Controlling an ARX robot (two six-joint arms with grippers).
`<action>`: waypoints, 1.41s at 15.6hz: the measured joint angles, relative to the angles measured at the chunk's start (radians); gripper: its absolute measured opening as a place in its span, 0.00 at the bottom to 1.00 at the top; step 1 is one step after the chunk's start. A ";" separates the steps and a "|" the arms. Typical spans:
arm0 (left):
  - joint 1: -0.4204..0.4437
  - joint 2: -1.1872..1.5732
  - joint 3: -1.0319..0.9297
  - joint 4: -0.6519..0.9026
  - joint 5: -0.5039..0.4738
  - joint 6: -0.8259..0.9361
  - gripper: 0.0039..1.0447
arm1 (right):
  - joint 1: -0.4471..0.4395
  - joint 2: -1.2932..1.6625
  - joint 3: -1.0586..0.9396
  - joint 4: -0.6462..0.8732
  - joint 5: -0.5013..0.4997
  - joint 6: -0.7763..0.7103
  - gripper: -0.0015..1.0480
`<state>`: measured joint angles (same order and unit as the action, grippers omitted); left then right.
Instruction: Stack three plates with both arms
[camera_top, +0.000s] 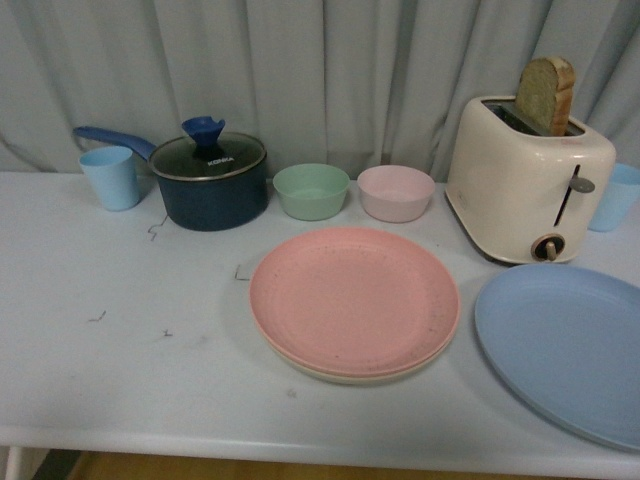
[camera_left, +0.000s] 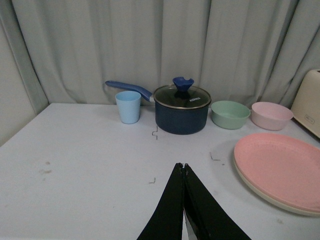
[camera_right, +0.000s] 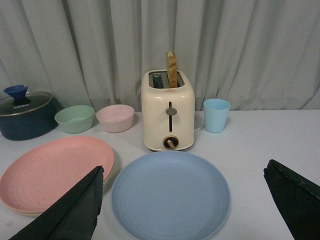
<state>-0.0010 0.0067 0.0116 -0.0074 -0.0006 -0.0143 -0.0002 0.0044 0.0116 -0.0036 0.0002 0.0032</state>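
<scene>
Table bears blue plate between spread fingers of right tool

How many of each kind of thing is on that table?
Plates: 3 (pink plate, beige plate under it, blue plate)
Bowls: 2 (green bowl, pink bowl)
Cups: 2 (left cup, right cup)
Pot: 1
Toaster: 1
Bread slice: 1
Total: 10

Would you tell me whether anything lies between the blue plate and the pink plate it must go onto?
Nothing visible does: only table lies between the blue plate and the pink plate; the toaster stands behind that gap.
</scene>
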 joint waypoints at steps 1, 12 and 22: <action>0.000 -0.001 0.000 0.005 0.000 0.000 0.01 | 0.000 0.000 0.000 0.000 0.000 0.000 0.94; 0.000 -0.001 0.000 0.004 0.000 0.000 0.90 | -0.339 1.007 0.182 1.007 -0.319 -0.019 0.94; 0.000 -0.001 0.000 0.004 0.000 0.001 0.94 | -0.234 2.006 0.676 0.929 0.031 -0.005 0.94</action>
<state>-0.0010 0.0055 0.0116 -0.0032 -0.0002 -0.0135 -0.2340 2.0102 0.6880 0.9257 0.0307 -0.0017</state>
